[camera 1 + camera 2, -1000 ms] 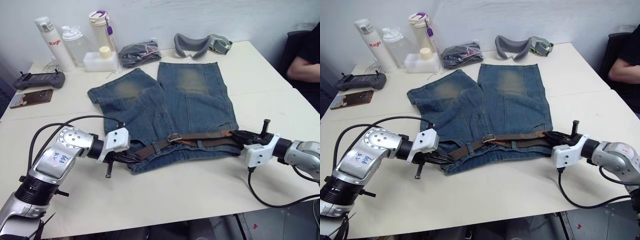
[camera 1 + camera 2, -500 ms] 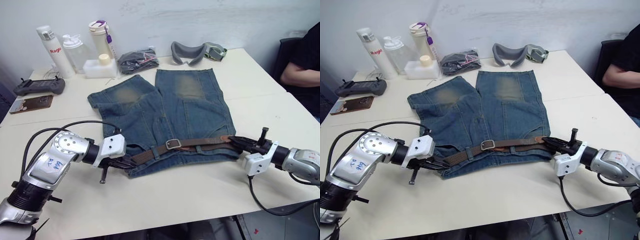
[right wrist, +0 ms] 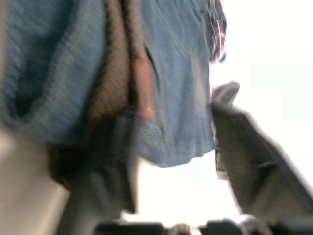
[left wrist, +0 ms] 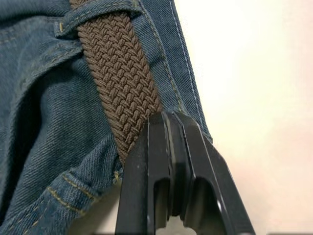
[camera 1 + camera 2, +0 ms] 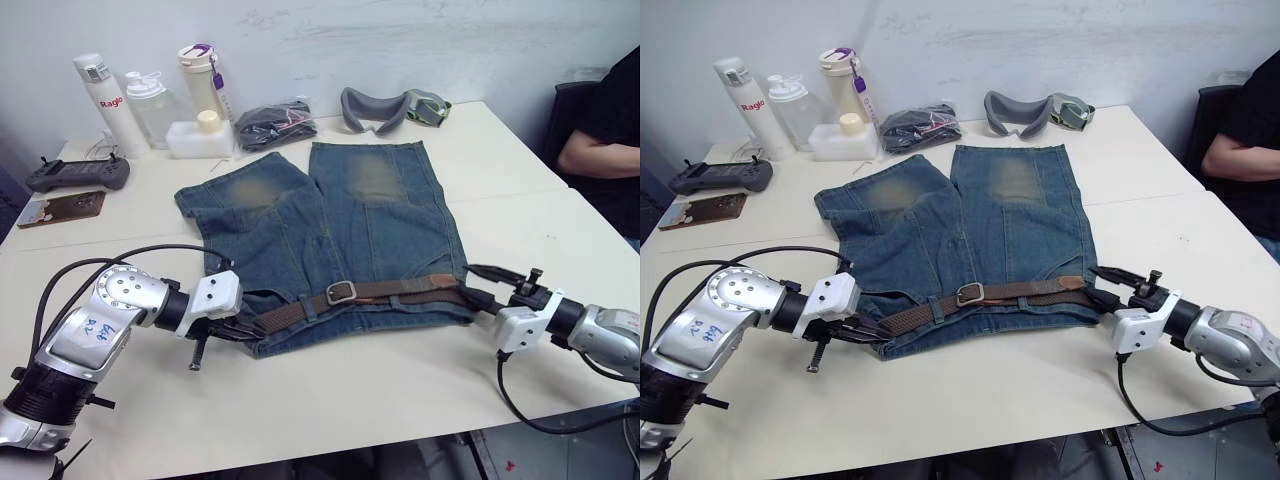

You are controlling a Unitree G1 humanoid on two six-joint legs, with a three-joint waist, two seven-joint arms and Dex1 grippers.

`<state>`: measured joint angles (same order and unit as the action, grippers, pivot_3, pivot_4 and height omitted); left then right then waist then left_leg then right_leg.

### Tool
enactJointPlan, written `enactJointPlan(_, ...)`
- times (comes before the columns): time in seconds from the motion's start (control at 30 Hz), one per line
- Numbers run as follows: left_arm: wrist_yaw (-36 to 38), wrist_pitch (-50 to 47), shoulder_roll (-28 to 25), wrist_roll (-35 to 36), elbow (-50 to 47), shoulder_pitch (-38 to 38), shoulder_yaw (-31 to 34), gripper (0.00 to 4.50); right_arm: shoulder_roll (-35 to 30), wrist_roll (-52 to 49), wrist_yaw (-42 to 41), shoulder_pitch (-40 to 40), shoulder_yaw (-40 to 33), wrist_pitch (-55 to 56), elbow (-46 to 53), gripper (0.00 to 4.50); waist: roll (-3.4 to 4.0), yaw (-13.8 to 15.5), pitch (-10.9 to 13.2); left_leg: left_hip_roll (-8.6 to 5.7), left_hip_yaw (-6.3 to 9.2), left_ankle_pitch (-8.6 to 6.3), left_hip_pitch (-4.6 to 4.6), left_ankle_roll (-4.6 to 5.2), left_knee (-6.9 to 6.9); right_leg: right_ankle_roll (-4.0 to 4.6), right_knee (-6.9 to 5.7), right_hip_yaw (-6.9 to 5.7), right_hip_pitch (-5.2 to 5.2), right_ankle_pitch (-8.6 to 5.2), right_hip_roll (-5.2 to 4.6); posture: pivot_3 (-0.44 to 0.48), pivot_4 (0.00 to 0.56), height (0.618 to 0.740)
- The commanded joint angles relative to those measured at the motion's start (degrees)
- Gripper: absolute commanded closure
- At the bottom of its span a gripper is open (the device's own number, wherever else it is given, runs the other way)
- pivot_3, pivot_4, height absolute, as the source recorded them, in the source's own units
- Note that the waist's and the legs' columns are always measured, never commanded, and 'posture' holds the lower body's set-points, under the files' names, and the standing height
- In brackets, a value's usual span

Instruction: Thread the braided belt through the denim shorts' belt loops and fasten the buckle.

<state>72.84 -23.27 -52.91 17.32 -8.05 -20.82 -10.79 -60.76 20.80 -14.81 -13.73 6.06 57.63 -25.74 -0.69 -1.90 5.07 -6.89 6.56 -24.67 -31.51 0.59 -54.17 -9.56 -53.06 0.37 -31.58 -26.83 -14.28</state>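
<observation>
Denim shorts [image 5: 330,215] lying flat mid-table [image 5: 400,390], waistband toward the near edge at 6 o'clock, legs pointing off to 12. Braided belt [image 5: 385,292] running along that waistband, tucked under the belt loops [image 5: 312,303], with the buckle [image 5: 341,291] sitting roughly at the waistband's middle and the tan tip out at the 3 o'clock end. Left gripper [image 4: 168,117] parked at the 9 o'clock corner of the shorts, fingers pressed together, pinching the brown weave right at the denim edge. Right gripper [image 5: 482,285] hanging at the 3 o'clock end by the belt tip, fingers spread apart, gripping nothing. Bottles [image 5: 150,90], a black fabric bundle [image 5: 275,122] and grey goggles [image 5: 390,103] lining the far edge around 11 to 1. Game controller [image 5: 78,172] and phone [image 5: 62,208] off at 10. Person's arm [image 5: 595,155] showing at 2 o'clock.
</observation>
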Motion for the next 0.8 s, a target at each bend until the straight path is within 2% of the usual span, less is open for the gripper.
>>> enactJointPlan(0.03,0.66,-4.95,-0.30,1.56,0.80,-0.96,0.84,4.50,-2.05,-2.63,-2.86,-0.55,-2.24,-1.47,1.06,0.05,0.03,0.04,0.12,0.00,0.03,0.00,-0.01,0.00,0.00,0.00,0.00,0.00,-0.01,0.00,0.03,0.000,0.150,0.641)
enactJointPlan(0.17,1.85,-14.25,-1.78,8.69,-2.21,-2.55,5.21,3.11,-5.38,-4.94,-4.84,-1.82,-4.80,-0.54,-1.88,0.00,0.10,0.26,0.49,-0.05,0.13,0.00,-0.18,-0.01,0.00,-0.01,-0.02,-0.03,-0.18,0.00,0.25,0.000,0.150,0.641)
enactJointPlan(0.27,2.86,-18.38,-3.31,12.83,-3.23,-3.05,8.24,1.70,-6.83,-6.75,-6.62,-3.09,-5.35,0.28,-3.54,0.00,0.07,0.23,0.55,-0.03,0.21,0.06,-0.60,-0.12,0.00,-0.04,-0.07,0.02,-0.67,0.02,0.42,0.000,0.150,0.641)
enactJointPlan(0.37,2.80,-25.60,-5.06,20.32,-1.03,-5.74,16.59,0.21,-6.97,-15.55,-13.75,-6.25,-5.78,-3.00,-6.85,0.00,0.00,0.19,0.75,0.04,0.20,0.17,-0.84,-0.31,0.00,-0.18,-0.20,0.08,-1.00,0.10,0.38,0.000,0.150,0.641)
enactJointPlan(0.4,2.51,-27.48,-5.75,22.04,0.03,-6.11,19.35,0.05,-5.83,-21.54,-18.88,-7.08,-6.25,-7.42,-7.23,0.00,-0.03,0.08,0.84,0.10,0.21,0.19,-0.88,-0.35,0.00,-0.18,-0.19,0.07,-1.02,0.11,0.33,0.000,0.150,0.641)
enactJointPlan(0.5,0.31,-30.36,-6.37,24.75,1.78,-4.55,25.40,0.05,-1.61,-39.04,-32.07,-8.89,-9.45,-25.32,-4.62,0.00,-0.06,-0.30,0.89,0.35,0.18,0.17,-0.82,-0.36,-0.01,-0.06,-0.16,0.06,-0.99,0.06,0.43,0.000,0.150,0.641)
enactJointPlan(0.63,-5.43,-27.75,-4.51,22.51,-0.12,2.52,30.58,0.05,1.59,-62.41,-41.40,-10.55,-15.68,-63.54,3.51,0.00,0.11,-0.09,0.96,0.61,0.21,0.13,-0.80,-0.40,0.04,-0.01,-0.04,0.02,-0.95,0.09,0.57,0.000,0.150,0.641)
enactJointPlan(0.73,-8.35,-21.26,-3.30,18.71,-1.23,8.68,32.57,0.05,1.42,-66.82,-44.53,-9.74,-16.76,-77.04,8.00,0.00,0.27,0.37,1.08,0.63,0.35,0.14,-0.83,-0.46,0.14,0.07,0.13,-0.04,-0.97,0.14,0.59,0.000,0.150,0.641)
enactJointPlan(0.8,-11.88,-17.89,-1.03,17.17,-1.03,10.93,34.10,0.05,2.61,-65.32,-43.58,-8.77,-16.99,-78.85,10.91,0.00,0.34,0.55,1.13,0.63,0.46,0.15,-0.83,-0.68,0.24,0.16,0.28,-0.11,-0.95,0.18,0.59,0.000,0.150,0.641)
